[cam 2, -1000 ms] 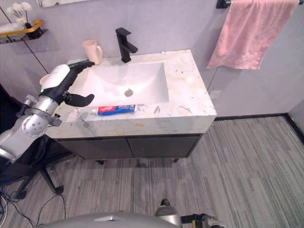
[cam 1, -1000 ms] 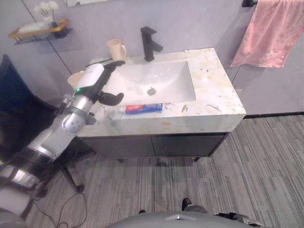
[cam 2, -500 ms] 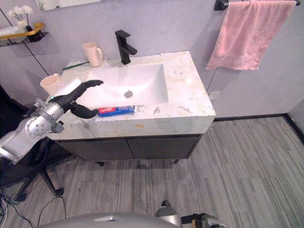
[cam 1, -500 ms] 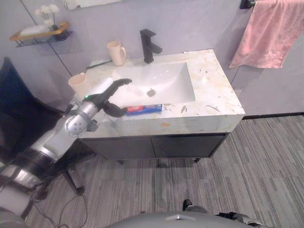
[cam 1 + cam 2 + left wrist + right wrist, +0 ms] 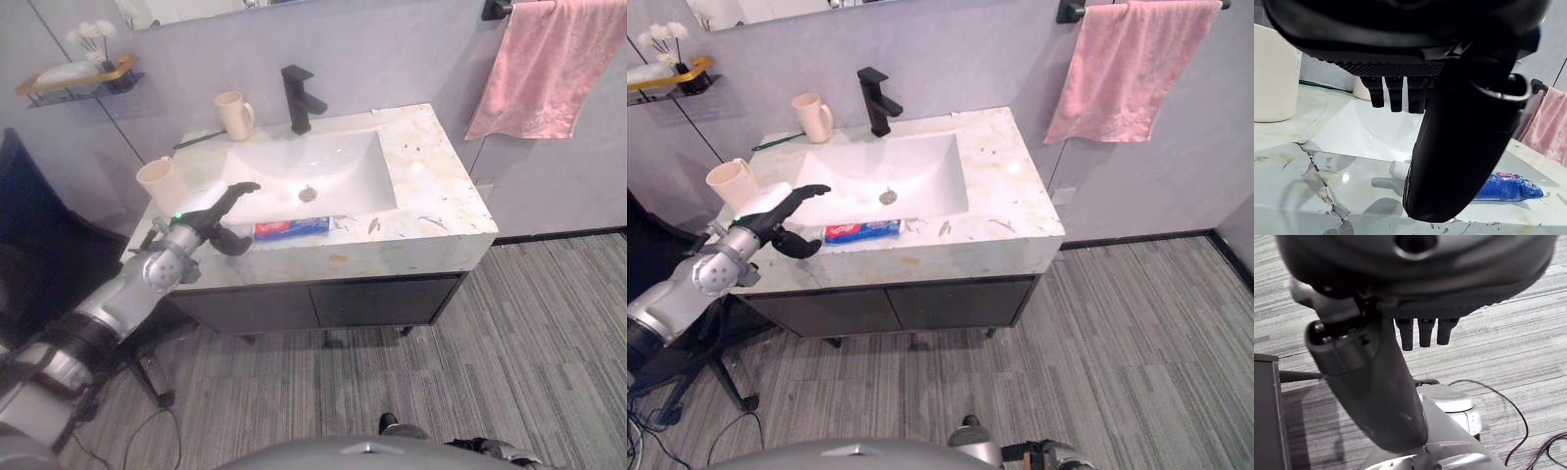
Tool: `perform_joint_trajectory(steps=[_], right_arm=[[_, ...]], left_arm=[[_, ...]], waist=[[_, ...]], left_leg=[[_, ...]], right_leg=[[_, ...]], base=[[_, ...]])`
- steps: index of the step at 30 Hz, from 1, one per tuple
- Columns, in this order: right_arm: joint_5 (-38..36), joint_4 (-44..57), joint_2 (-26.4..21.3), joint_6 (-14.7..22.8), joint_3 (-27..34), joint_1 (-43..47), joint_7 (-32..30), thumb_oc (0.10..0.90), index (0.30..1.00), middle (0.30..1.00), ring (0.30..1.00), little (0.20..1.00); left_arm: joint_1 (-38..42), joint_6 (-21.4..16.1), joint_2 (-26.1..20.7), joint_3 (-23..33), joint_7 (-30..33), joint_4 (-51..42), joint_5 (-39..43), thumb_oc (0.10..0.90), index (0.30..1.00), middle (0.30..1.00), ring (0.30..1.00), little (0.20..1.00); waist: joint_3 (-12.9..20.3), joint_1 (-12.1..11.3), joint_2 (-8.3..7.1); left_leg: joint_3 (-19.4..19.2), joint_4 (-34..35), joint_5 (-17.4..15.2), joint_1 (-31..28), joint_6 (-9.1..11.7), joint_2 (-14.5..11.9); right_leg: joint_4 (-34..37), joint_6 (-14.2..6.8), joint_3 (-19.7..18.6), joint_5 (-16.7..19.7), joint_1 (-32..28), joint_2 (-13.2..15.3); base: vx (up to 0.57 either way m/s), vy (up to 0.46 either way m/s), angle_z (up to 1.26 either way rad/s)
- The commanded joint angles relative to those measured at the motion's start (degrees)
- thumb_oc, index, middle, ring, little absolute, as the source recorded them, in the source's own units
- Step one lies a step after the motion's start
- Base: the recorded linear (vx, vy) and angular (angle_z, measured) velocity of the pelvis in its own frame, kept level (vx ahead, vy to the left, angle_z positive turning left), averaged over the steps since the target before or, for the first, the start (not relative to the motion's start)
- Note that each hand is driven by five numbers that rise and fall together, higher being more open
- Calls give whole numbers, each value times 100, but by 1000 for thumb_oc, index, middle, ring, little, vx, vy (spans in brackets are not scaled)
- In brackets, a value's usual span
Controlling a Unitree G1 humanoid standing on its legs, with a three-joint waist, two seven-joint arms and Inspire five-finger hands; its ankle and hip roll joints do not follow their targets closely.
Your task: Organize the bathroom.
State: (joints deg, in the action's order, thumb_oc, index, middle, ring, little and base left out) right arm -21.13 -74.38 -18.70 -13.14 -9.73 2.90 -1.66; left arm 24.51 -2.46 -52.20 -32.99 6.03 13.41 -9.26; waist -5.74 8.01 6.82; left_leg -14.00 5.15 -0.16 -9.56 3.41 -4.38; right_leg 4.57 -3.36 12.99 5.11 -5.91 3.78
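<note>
Lying lengthwise along the surface's [image 5: 411, 230] front edge, the toothpaste tube [image 5: 292, 228] is found just beyond the left robot hand [image 5: 217, 217], whose fingers are spread; its cap end points toward the thumb.

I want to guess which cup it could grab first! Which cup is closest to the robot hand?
The cup at the counter's left edge, just behind the left robot hand. The other cup, with a handle, stands farther back beside the black faucet.
</note>
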Motion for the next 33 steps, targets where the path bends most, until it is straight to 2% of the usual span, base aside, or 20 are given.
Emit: perform_joint_trajectory(steps=[1,11,13,23,24,25,28,29,30,31,33], right_arm=[[-157,-164,45,-23,-73,188,38,800,900,900,900,900],[-208,-113,50,-10,-81,150,18,800,900,900,900,900],[-217,-85,65,-27,-71,136,-1,800,900,900,900,900],[-314,-67,63,-44,-27,118,-23,800,900,900,900,900],[-330,-63,61,-53,-25,119,-30,800,900,900,900,900],[-330,-55,53,-59,-9,117,-30,800,900,900,900,900],[-317,-32,48,-69,-15,99,-30,800,900,900,900,900],[-317,-28,47,-76,-24,99,-32,800,900,900,900,900],[-335,-28,50,-84,-22,100,-32,800,900,900,900,900],[-373,-20,51,-99,-21,104,-42,800,900,900,900,900],[-386,-18,61,-114,-21,106,-61,800,900,900,900,900]], left_arm=[[550,-192,-95,489,530,18,-189,800,900,900,900,900],[590,0,98,404,585,97,-215,800,900,900,900,900],[607,212,133,372,594,111,-327,800,900,900,900,900],[661,492,280,179,138,365,-475,800,900,900,900,900],[673,543,301,146,85,391,-505,769,853,853,853,853],[689,585,321,106,-19,409,-523,684,726,726,726,726],[716,698,382,26,-45,460,-539,624,636,636,636,636],[737,757,410,-7,-52,473,-554,552,528,528,528,528],[755,761,437,-36,-92,502,-515,552,528,528,528,528],[776,812,469,-57,-102,514,-510,400,300,300,300,300],[797,967,521,-91,-75,501,-592,400,300,300,300,300]], waist=[[106,-22,-26],[99,34,-41],[99,63,-36],[88,127,-14],[89,137,-12],[83,148,-8],[84,179,-13],[83,191,-13],[83,203,-10],[82,210,-10],[83,225,-4]], left_leg=[[-258,-710,-675,139,-426,473],[-299,-726,-690,153,-429,470],[-315,-733,-687,166,-417,461],[-350,-767,-697,174,-426,463],[-353,-766,-696,174,-424,464],[-354,-773,-697,178,-423,464],[-364,-789,-703,185,-424,467],[-371,-789,-706,182,-426,466],[-378,-788,-706,180,-426,464],[-381,-793,-708,187,-426,465],[-392,-797,-709,190,-421,464]], right_leg=[[-1089,-325,-439,-1262,311,-147],[-1093,-335,-482,-1264,336,-147],[-1089,-336,-492,-1254,352,-149],[-1103,-333,-509,-1259,356,-147],[-1106,-334,-511,-1257,359,-148],[-1115,-333,-514,-1262,363,-148],[-1123,-336,-526,-1262,372,-144],[-1127,-338,-529,-1265,375,-144],[-1131,-340,-535,-1268,379,-143],[-1133,-337,-537,-1267,385,-144],[-1125,-340,-547,-1263,387,-146]], base=[[12,-6,-3],[6,-7,-2],[0,0,0],[0,0,0],[0,0,0],[0,0,0],[0,0,0],[0,0,0],[0,0,0],[0,0,0],[19,-6,-4]])
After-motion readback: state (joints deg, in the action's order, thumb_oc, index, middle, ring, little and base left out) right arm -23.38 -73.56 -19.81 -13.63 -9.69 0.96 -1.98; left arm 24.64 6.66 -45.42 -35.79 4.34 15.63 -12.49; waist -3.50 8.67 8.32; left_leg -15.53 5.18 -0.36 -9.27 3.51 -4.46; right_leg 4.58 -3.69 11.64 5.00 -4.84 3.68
